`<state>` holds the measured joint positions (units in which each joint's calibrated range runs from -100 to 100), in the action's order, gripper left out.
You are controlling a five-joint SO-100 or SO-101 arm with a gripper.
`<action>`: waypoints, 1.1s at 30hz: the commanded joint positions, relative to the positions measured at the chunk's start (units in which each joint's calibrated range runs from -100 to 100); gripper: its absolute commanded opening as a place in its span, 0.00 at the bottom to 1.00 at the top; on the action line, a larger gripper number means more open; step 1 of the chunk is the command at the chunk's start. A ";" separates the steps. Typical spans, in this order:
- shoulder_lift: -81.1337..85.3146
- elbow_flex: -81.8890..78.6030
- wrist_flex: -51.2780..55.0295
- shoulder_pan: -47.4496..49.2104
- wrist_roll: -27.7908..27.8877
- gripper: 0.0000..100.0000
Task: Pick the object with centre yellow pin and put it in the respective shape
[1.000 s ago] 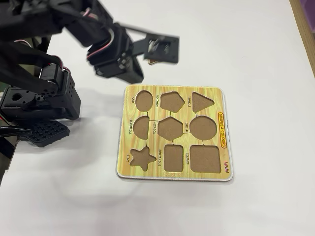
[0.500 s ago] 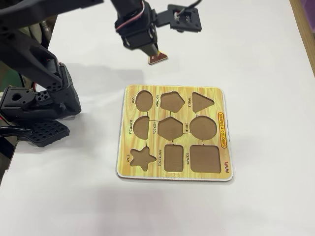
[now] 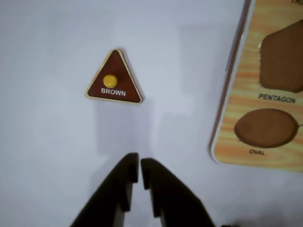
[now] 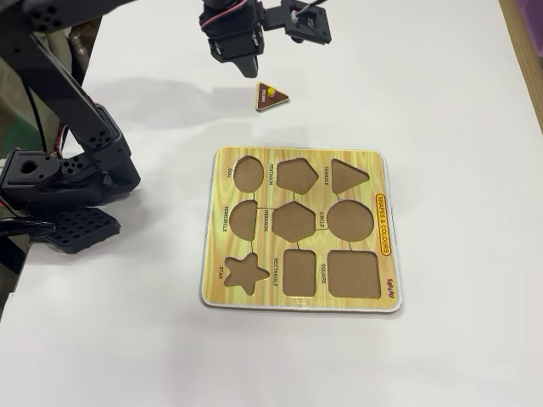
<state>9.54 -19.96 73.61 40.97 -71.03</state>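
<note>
A brown triangle piece (image 3: 114, 79) with a yellow centre pin (image 3: 110, 81) and the word BROWN lies flat on the white table. It also shows in the fixed view (image 4: 271, 96), just beyond the far edge of the wooden shape board (image 4: 301, 170). The board's triangle recess (image 4: 348, 175) is empty. My gripper (image 3: 139, 168) is shut and empty. It hovers above the table short of the triangle, which lies ahead and slightly left of the tips in the wrist view. In the fixed view the gripper (image 4: 249, 66) is up left of the piece.
The board (image 3: 246, 156) fills the right side of the wrist view with its pentagon (image 3: 282, 56) and oval (image 3: 266, 128) recesses. All its recesses are empty. The base of my black arm (image 4: 64, 170) stands at the left table edge.
</note>
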 commanded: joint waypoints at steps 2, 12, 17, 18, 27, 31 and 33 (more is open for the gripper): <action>-4.01 8.54 -0.83 0.43 0.06 0.02; -12.46 17.00 -0.83 2.48 0.17 0.02; -15.56 17.90 -0.83 2.87 0.22 0.02; -16.06 17.90 -0.83 2.87 0.27 0.03; -18.66 17.99 -0.83 4.24 0.27 0.08; -20.33 17.99 -4.12 5.51 0.27 0.08; -21.59 17.81 -7.32 6.29 0.32 0.08</action>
<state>-11.68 -5.13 70.61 45.84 -71.03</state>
